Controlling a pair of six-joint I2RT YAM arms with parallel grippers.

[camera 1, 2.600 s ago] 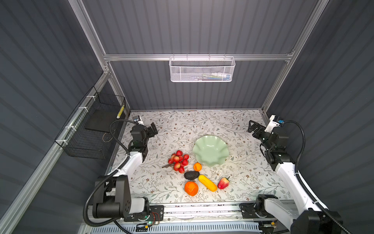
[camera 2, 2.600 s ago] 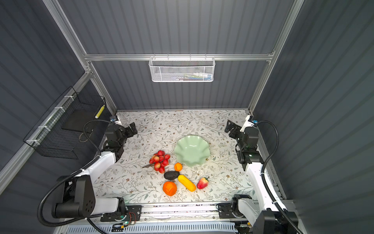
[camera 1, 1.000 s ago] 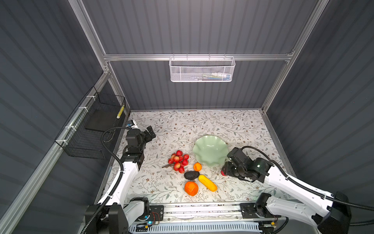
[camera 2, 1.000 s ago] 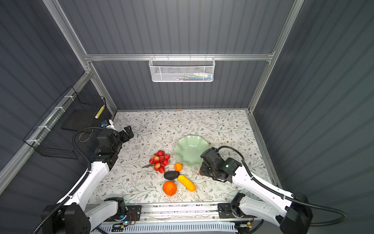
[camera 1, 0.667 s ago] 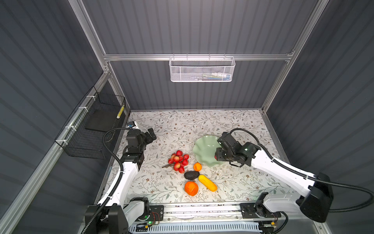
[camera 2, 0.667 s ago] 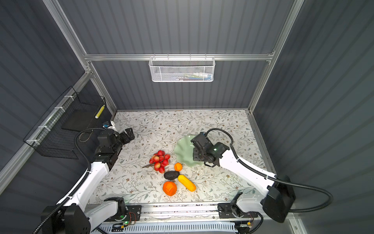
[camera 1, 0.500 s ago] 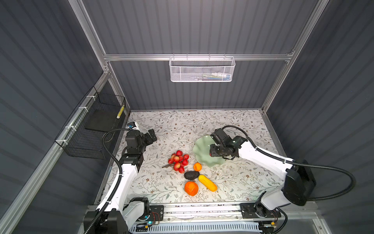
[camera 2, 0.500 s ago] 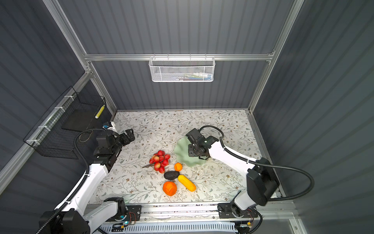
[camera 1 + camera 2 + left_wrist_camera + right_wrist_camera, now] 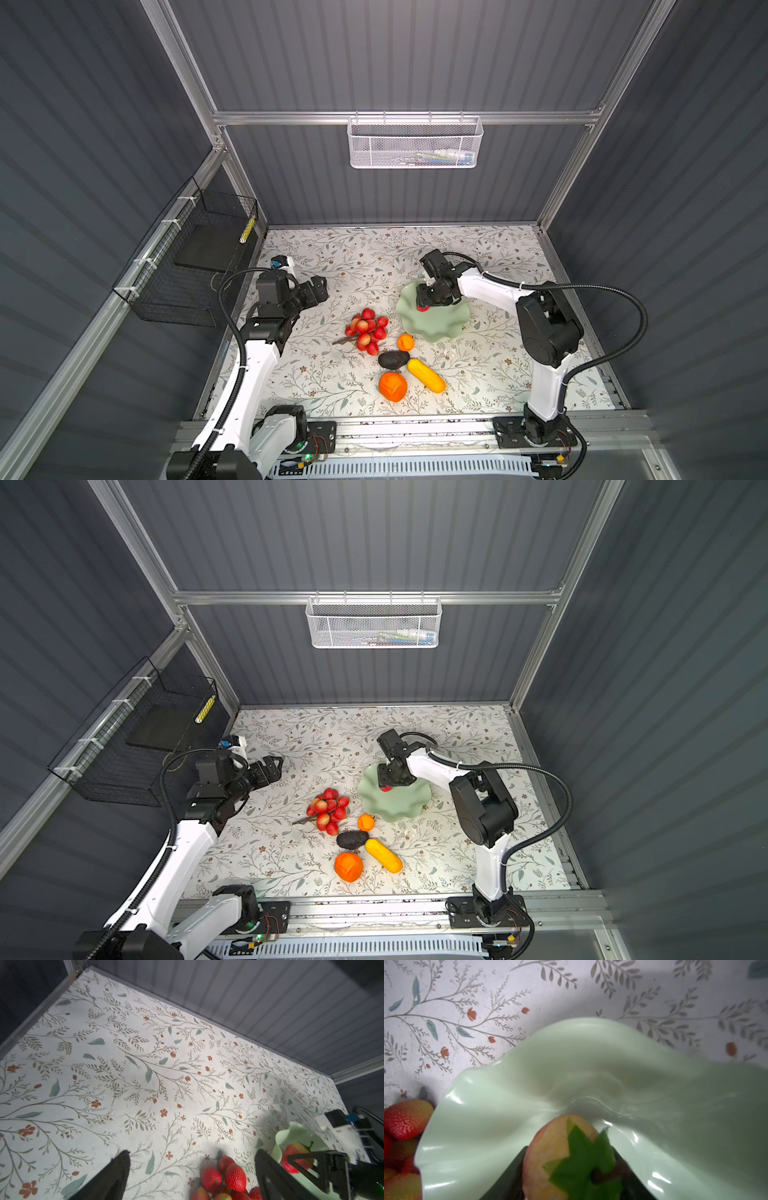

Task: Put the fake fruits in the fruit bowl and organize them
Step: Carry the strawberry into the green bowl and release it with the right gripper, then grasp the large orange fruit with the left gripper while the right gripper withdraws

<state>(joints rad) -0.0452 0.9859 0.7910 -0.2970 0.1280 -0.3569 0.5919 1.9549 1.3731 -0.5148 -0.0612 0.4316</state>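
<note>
Here the fruit bowl (image 9: 451, 332) (image 9: 409, 810) is a pale mint-green, glossy, shallow dish with a wavy ruffled rim, far wider than any fruit, and it rests on the floral tabletop (image 9: 353, 253). Inside the bowl, on the inner slope of its far-left side in both top views, is the one red strawberry (image 9: 422, 308) (image 9: 386, 788). The right wrist view shows it up close (image 9: 550, 1147): a red-to-yellowish skin with a green leafy cap. The right gripper (image 9: 428, 297) (image 9: 390, 776) is over that same part of the bowl with its jaws partly apart and the strawberry between them. The fingers (image 9: 512, 1169) flank the fruit closely, but I cannot tell whether they press it or have let go. One berry bunch (image 9: 365, 328) (image 9: 328, 806), red berries on a brown stem, lies just left of the bowl without touching it. There are two oranges: the small orange (image 9: 405, 342) sits just beside the bowl's near-left rim, and the large orange (image 9: 392, 386) lies farthest from the bowl. Between them lie one dark avocado (image 9: 393, 359) and one long yellow piece (image 9: 426, 375), side by side. The left gripper (image 9: 318, 289) (image 9: 191, 1152) hangs well to the left of the bowl, beyond the bunch, with its jaws spread wide and nothing between them.
</note>
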